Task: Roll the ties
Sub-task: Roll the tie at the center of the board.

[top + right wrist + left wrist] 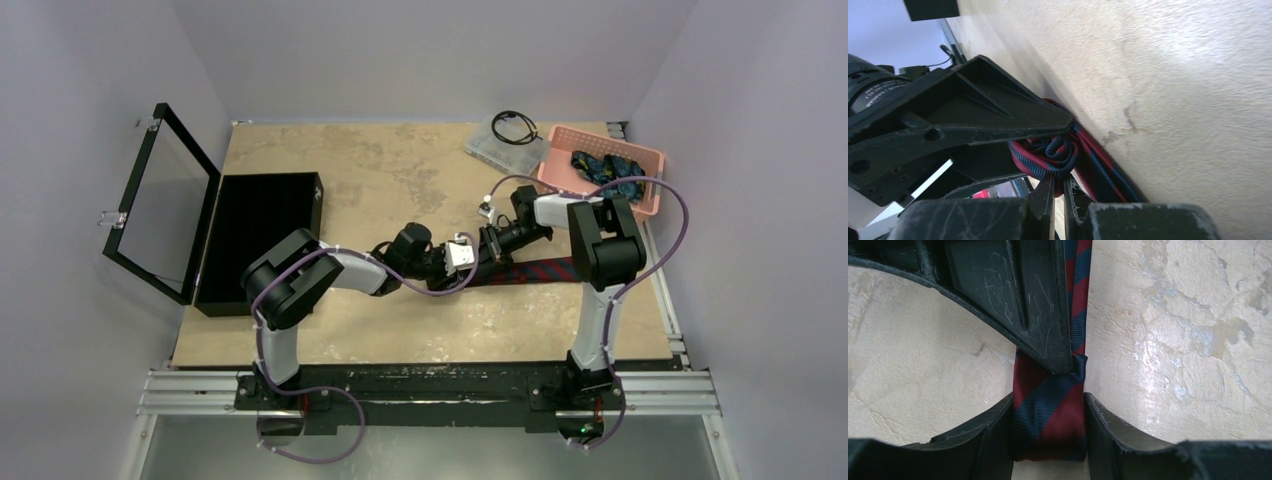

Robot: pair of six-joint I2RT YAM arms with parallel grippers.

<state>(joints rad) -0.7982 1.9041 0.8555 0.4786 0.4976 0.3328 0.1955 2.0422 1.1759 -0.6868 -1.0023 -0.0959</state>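
Mid-bench, left gripper (1048, 440) was opening around the maroon tie (1045, 405) at its rolled end. Right gripper (1058, 181), nearly closed, pinched the roll's outer edge. Tail ran toward the right edge.

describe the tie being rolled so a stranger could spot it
On the beige table, look near the middle, where the left gripper and right gripper meet. The maroon tie runs from them to the right, flat on the tabletop. Its navy diagonal stripes set it apart from the dark blue ties bunched in the pink basket at the far right.
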